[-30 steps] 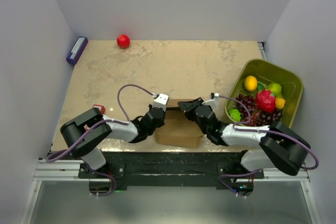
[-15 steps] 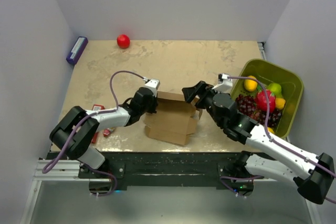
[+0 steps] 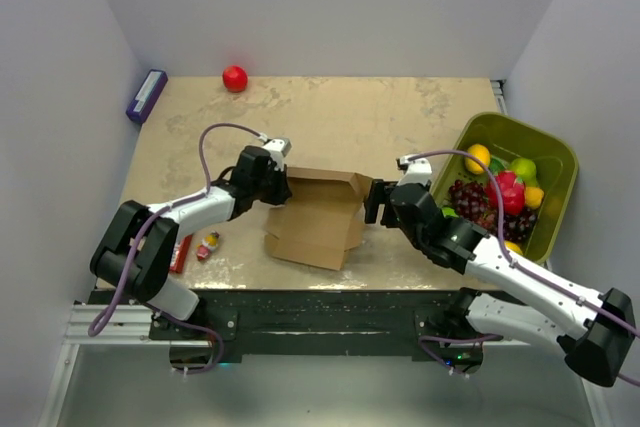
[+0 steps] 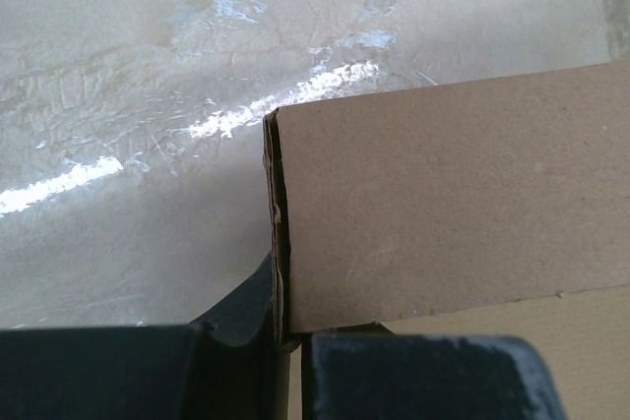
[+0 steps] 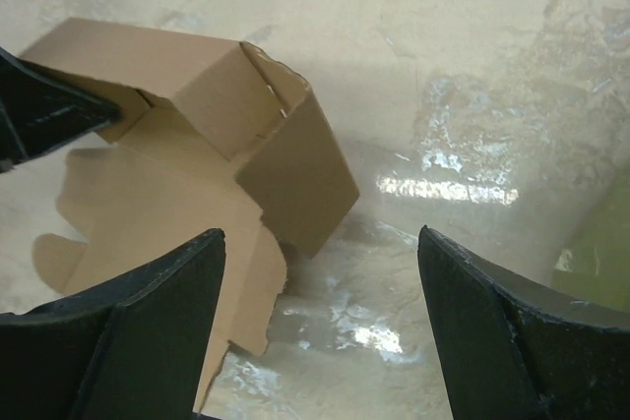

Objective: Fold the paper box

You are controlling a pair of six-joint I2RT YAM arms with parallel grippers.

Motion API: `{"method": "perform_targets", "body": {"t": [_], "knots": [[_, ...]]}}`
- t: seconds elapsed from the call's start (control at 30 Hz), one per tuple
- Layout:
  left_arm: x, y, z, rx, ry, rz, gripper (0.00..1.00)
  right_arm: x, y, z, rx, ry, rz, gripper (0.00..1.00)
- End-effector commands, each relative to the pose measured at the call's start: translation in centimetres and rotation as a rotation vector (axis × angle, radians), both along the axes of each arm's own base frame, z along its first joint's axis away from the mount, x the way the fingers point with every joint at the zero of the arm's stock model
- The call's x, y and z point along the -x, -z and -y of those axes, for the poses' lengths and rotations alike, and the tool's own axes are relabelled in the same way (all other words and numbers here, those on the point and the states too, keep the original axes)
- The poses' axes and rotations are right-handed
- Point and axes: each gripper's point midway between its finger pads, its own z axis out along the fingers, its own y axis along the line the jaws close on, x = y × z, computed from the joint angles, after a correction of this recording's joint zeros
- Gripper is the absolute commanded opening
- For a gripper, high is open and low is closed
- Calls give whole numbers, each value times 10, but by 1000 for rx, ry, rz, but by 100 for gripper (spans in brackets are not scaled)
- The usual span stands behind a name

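The paper box (image 3: 318, 217) is plain brown cardboard, partly opened, lying on the table between the arms. One panel stands up along its far edge and flat tabbed flaps spread toward me. My left gripper (image 3: 279, 187) is shut on the box's far-left corner. In the left wrist view its fingertips (image 4: 291, 339) pinch the edge of the upright panel (image 4: 443, 213). My right gripper (image 3: 376, 203) hangs open just right of the box, touching nothing. In the right wrist view the raised panel (image 5: 246, 135) lies ahead between the wide fingers of the right gripper (image 5: 317, 239), and the left gripper (image 5: 49, 110) shows at the far left.
A green bin (image 3: 556, 151) of fruit stands at the right edge, close behind my right arm. A red ball (image 3: 234, 78) and a purple box (image 3: 146, 95) sit at the back left. A red pack (image 3: 183, 252) and a small toy (image 3: 209, 244) lie by my left arm.
My right gripper has opened, let go of the box and drawn back to the right. My left gripper has pulled the box left and away from me, and a panel has lifted.
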Motion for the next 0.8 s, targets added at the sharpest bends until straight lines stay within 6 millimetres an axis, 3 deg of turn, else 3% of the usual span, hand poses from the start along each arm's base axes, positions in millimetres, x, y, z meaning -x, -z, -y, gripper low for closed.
{"method": "perform_targets", "body": {"t": [0.0,0.2,0.43,0.67,0.77], "knots": [[-5,-22,11,52,49,36,0,-10,-1,-3,12,3,38,79],[-6,-25,10,51,38,44,0,-29,-4,-22,22,13,57,75],[-8,-28,7,52,17,56,0,-42,11,-12,123,103,60,74],[-15,-29,1,48,-39,98,0,-50,12,0,177,178,106,58],[-18,-27,2,60,-52,100,0,-53,12,2,197,192,117,43]]}}
